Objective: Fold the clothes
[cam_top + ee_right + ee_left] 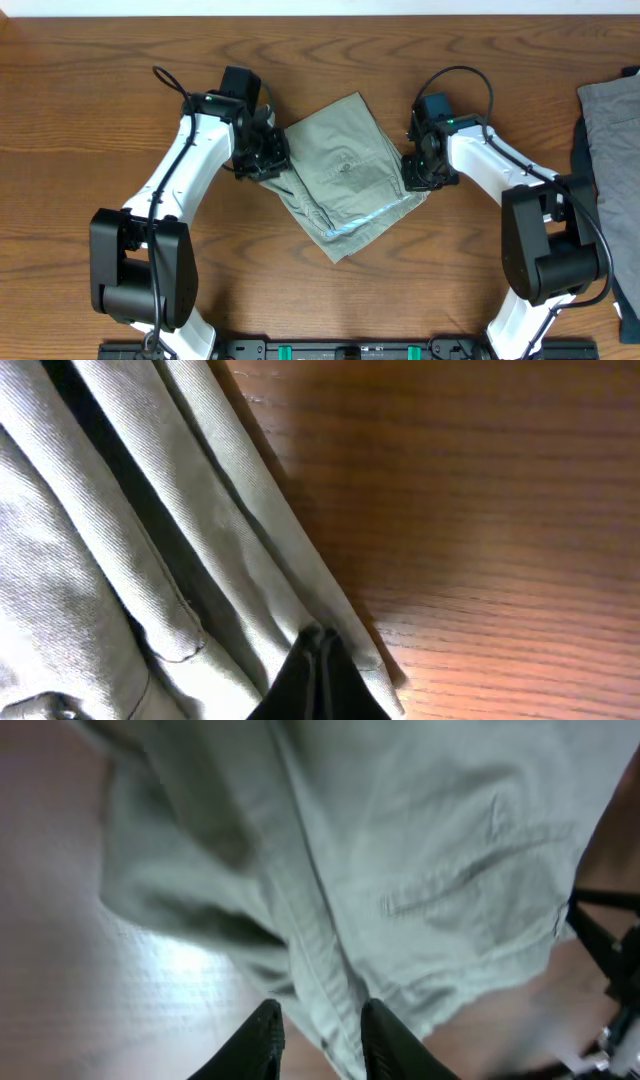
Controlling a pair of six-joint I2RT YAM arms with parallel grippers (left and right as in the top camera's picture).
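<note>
The clothes (345, 175), pale sage-green shorts, lie folded into a rough rectangle at the middle of the table. At their left edge my left gripper (262, 160) hangs well above the table. In the left wrist view its jaws (318, 1020) stand a little apart, open, with a stitched seam of the shorts (400, 850) running loosely between them and bare wood showing beside one finger. My right gripper (412, 170) is at the shorts' right edge. There its fingers (320, 635) are pressed together, shut, with the tips resting on the folded hem (100, 540).
A plain grey garment (612, 130) lies at the far right edge of the wooden table (100, 80), with a dark navy cloth (582, 150) beside it. Both arm bases stand at the front edge.
</note>
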